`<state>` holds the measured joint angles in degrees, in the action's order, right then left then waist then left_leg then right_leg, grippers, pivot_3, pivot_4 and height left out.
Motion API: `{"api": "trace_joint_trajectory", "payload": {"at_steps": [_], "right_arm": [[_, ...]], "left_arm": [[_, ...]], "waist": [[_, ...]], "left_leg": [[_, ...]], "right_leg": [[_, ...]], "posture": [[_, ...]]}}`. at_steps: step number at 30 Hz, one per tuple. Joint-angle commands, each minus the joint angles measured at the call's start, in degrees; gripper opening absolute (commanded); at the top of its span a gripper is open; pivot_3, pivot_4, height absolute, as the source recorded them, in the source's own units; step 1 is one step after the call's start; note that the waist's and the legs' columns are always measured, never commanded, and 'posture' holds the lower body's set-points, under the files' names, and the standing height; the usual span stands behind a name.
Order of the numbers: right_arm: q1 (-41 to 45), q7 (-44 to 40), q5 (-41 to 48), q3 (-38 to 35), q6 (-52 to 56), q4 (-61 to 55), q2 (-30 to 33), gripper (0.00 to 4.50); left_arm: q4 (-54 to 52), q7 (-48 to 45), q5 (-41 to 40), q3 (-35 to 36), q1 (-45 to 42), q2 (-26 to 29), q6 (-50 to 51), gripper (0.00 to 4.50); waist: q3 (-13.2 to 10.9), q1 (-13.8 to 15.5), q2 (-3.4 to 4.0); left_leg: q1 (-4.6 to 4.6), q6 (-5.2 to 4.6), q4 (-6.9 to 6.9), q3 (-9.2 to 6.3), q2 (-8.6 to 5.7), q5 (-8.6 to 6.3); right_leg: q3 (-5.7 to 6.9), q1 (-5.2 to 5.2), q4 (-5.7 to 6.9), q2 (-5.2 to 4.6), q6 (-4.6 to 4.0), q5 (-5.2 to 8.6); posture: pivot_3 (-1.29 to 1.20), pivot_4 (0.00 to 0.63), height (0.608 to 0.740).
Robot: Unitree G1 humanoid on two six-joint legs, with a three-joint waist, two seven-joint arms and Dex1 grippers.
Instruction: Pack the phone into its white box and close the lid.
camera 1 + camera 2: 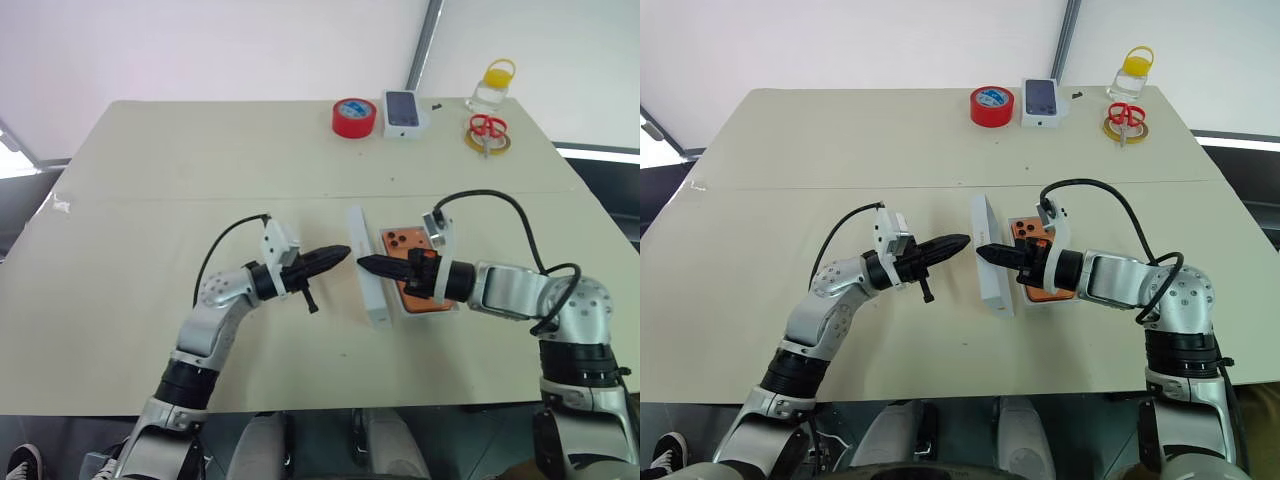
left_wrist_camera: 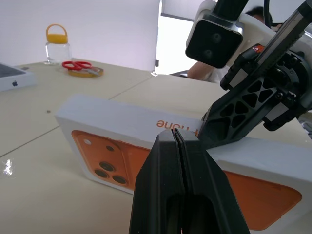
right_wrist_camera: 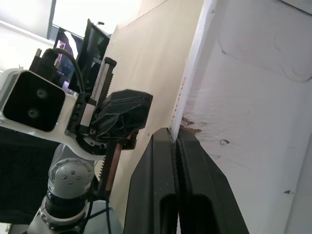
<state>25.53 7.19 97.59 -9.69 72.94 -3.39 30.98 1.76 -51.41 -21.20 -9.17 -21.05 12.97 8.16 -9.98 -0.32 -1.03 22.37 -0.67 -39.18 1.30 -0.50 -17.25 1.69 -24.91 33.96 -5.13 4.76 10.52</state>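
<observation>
Lid [image 1: 365,265]: standing on its long edge near the middle of the desk [image 1: 180,170], slightly toward the near edge; printed face with the orange picture turned away from the tray, hollow side facing it.
White box [image 1: 418,307]: lying flat just beside the lid, on the side toward the desk's right edge.
Phone [image 1: 412,262]: seated in the white box, back up, camera cluster toward the far edge; partly covered by the right arm.
Left tool [image 1: 340,257]: fingers pressed together, holding nothing, tip close against the lid's printed face near its top edge; contact too fine to judge.
Right tool [image 1: 366,265]: fingers closed on the lid's upper rim from the hollow side.
Step in hand: probably tipping the upright lid over onto the tray, steadied in the right tool's grip.
Risk, slipping: only the right tool grips the lid, so an uneven push could send it skidding along the desk or toppling printed face down, away from the tray.
Risk, misalignment: lid falling askew would catch a wall on the tray's rim or land on the phone rather than around it.
Risk, shoving: lid's bottom edge pressed sideways could push the white box toward the right edge.
Far edge: red tape roll [image 1: 354,117], small box picturing a dark phone [image 1: 404,112], scissors [image 1: 487,127], jar [image 1: 492,88], all well apart.
</observation>
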Motion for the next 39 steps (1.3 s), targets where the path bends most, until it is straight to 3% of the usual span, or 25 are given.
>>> {"api": "trace_joint_trajectory", "payload": {"at_steps": [1,3,4,7,10,16,23,26,31,34,39], "right_arm": [[-0.8,-2.6,-3.3,-0.4,-0.6,0.5,2.7,0.0],[-1.1,-3.7,-3.1,-0.8,-0.6,1.7,3.7,0.0],[-1.1,-4.5,-3.3,-0.9,-0.5,1.9,4.3,0.61],[-0.9,-5.1,-2.4,-2.1,-1.3,2.5,5.7,1.9],[0.0,-12.5,-11.0,-2.6,-2.4,0.8,12.1,3.49],[-1.3,-30.2,-30.8,0.7,-9.7,1.2,24.5,3.49],[-4.3,-40.1,-51.1,5.9,-26.2,-4.4,25.5,3.49],[-7.2,-42.0,-56.5,6.9,-31.3,-6.3,24.0,2.63],[-7.8,-40.3,-66.3,5.5,-40.6,-3.0,20.7,0.11],[-7.7,-40.9,-69.2,4.6,-43.1,-0.9,19.6,0.04],[-9.4,-44.6,-73.5,6.8,-45.0,-1.0,19.2,0.04]], "left_arm": [[1.3,0.4,1.0,-0.7,-1.6,-1.3,-1.5,0.03],[2.7,0.7,1.4,-0.9,-2.2,-2.3,-2.0,0.03],[3.3,0.7,1.6,-1.1,-2.4,-2.8,-2.2,0.0],[5.7,0.6,3.2,-2.3,-3.2,-4.1,-3.7,0.0],[8.7,1.3,4.2,-3.4,-5.3,-7.4,-5.2,0.0],[16.9,1.8,7.1,-5.4,-9.1,-13.0,-8.8,0.0],[20.6,1.4,8.1,-4.8,-10.9,-14.8,-10.8,0.0],[18.2,0.5,8.5,-4.6,-9.2,-12.1,-10.3,0.0],[9.1,-0.5,5.9,-3.6,-5.3,-6.7,-5.8,0.0],[5.1,-1.2,5.5,-4.1,-3.2,-4.3,-3.0,0.0],[11.2,2.0,11.6,-6.5,-4.1,-4.3,-5.4,0.0]], "waist": [[0.0,0.1,0.0],[0.0,0.4,0.0],[0.0,0.7,0.0],[0.0,1.0,0.0],[0.0,1.3,0.04],[0.0,1.1,0.05],[0.0,1.0,0.05],[0.0,1.0,0.05],[0.0,1.1,0.07],[0.0,1.3,0.07],[0.0,1.2,0.08]], "left_leg": [[0.0,0.0,-0.01,0.0,0.0,0.0],[0.0,0.0,-0.02,0.0,0.0,0.0],[0.0,0.0,-0.02,0.01,0.01,0.0],[0.0,0.0,-0.04,0.02,0.01,0.0],[0.05,0.0,-0.04,0.03,0.01,0.0],[0.08,-0.14,-0.07,0.05,0.04,-0.08],[0.06,-0.21,-0.05,0.06,0.2,-0.12],[0.06,-0.21,-0.04,0.04,0.24,-0.12],[0.06,-0.21,-0.04,0.08,0.24,-0.12],[0.06,-0.21,-0.06,0.07,0.23,-0.12],[0.03,-0.21,-0.05,0.09,0.16,-0.12]], "right_leg": [[0.0,0.0,0.0,0.0,0.0,0.0],[0.0,0.01,-0.01,0.0,-0.02,0.01],[0.0,0.0,-0.03,0.0,-0.02,0.01],[0.0,0.01,-0.05,0.0,-0.13,0.07],[0.0,0.0,-0.09,-0.01,-0.14,0.07],[0.03,0.12,-0.45,0.04,-0.1,0.04],[0.03,0.09,-0.5,0.23,-0.09,0.04],[0.02,0.07,-0.5,0.3,-0.09,0.04],[-0.01,0.07,-0.5,0.27,-0.13,0.02],[0.0,0.08,-0.5,0.23,-0.17,0.01],[-0.01,0.13,-0.53,0.18,-0.18,0.01]], "posture": [[0.0,0.15,0.74],[0.0,0.15,0.74],[0.0,0.15,0.74],[0.0,0.15,0.74],[0.0,0.15,0.74],[0.0,0.15,0.74],[0.0,0.15,0.74],[0.0,0.15,0.74],[0.0,0.15,0.74],[0.0,0.15,0.74],[0.0,0.15,0.74]]}}
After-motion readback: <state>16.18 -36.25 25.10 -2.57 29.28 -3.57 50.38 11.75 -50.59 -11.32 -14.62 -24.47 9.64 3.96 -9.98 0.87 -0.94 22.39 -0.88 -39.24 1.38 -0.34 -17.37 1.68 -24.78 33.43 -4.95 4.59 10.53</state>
